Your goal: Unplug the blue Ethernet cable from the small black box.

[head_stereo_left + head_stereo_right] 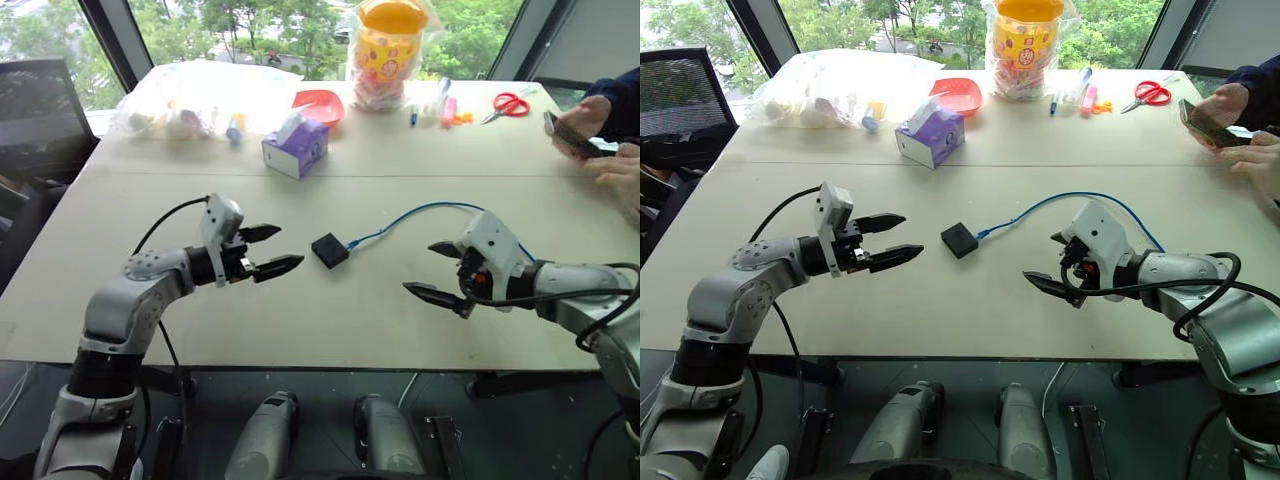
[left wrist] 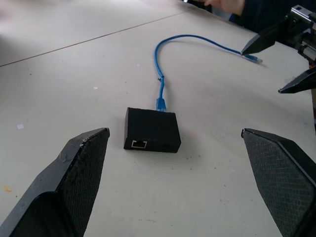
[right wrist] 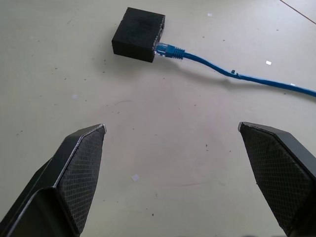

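**Cable still plugged in, both grippers spread and waiting on either side**

The small matte-black squarish box (image 1: 329, 250) lies flat on the pale tabletop (image 1: 300, 320), roughly midway between the table's left and right edges and nearer its front edge than its far one. The thin bright-blue Ethernet cable (image 1: 420, 210) is still seated in the box's socket on the side facing the robot's right; from there it arcs away toward the far edge, then curves back behind the right arm. The left wrist view shows its free plug lying on the table near the right gripper's fingertips. A second, empty socket faces the left gripper.

The left gripper (image 1: 268, 250) hovers near the box on its left, black fingers spread wide and pinching nothing, aimed at the box, probably to steady it. The right gripper (image 1: 440, 270) hangs on the opposite side, a little further off, also spread wide and empty, well placed to take the plug or the cord just beside it.

Along the far edge sit a purple tissue box (image 1: 296, 147), a red bowl (image 1: 320, 104), a yellow-lidded jar in plastic wrap (image 1: 388, 52) and red-handled scissors (image 1: 510, 104). At the table's right edge a person's hands (image 1: 600, 140) hold a phone, cut off by the frame. Whether the plug's latch tab faces up is hard to make out.
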You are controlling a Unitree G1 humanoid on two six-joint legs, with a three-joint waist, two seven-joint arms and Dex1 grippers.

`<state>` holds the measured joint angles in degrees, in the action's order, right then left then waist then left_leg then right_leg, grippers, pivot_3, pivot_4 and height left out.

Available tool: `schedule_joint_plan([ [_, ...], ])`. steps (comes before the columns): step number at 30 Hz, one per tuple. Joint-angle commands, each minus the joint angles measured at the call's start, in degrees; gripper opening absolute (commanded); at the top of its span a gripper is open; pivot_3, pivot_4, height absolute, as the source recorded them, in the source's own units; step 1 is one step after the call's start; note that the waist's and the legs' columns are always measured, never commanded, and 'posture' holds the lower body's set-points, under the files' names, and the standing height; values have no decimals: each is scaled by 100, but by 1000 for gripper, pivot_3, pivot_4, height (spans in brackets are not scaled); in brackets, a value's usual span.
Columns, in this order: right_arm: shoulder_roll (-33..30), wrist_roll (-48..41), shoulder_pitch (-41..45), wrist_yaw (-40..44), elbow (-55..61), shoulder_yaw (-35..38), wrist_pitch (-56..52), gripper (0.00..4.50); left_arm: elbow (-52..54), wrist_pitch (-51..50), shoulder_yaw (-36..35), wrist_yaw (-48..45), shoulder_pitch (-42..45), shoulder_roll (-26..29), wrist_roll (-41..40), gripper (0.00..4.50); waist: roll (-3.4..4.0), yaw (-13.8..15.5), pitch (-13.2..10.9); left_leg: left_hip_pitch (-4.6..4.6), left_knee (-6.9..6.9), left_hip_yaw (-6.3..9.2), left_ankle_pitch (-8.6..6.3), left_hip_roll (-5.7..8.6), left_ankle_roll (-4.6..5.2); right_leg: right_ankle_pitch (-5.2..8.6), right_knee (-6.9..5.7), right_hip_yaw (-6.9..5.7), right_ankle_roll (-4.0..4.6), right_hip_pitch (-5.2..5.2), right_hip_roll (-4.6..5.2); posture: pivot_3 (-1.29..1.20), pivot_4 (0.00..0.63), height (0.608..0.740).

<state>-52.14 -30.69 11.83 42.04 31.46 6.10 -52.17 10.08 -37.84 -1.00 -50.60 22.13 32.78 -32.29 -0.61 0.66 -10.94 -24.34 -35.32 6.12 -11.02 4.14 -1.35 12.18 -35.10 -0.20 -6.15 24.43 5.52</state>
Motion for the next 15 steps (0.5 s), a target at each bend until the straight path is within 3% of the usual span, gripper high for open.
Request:
schedule_joint_plan([
  [1, -69, -35, 150, 38, 92, 128, 53, 4500, 24, 47, -121, -64, 122, 63, -64, 4469, 0, -1, 0, 0, 0, 0, 0, 0, 0, 0, 0, 0, 0, 0, 0, 0, 150, 740],
  [15, -296, 281, 371, 274, -188, -92, 314, 4500, -252, 497, 9, -114, 243, 17, 255, 4469, 0, 7, 0, -1, 0, 0, -1, 1, 1, 0, 1, 0, 0, 0, 2, 0, 150, 740],
])
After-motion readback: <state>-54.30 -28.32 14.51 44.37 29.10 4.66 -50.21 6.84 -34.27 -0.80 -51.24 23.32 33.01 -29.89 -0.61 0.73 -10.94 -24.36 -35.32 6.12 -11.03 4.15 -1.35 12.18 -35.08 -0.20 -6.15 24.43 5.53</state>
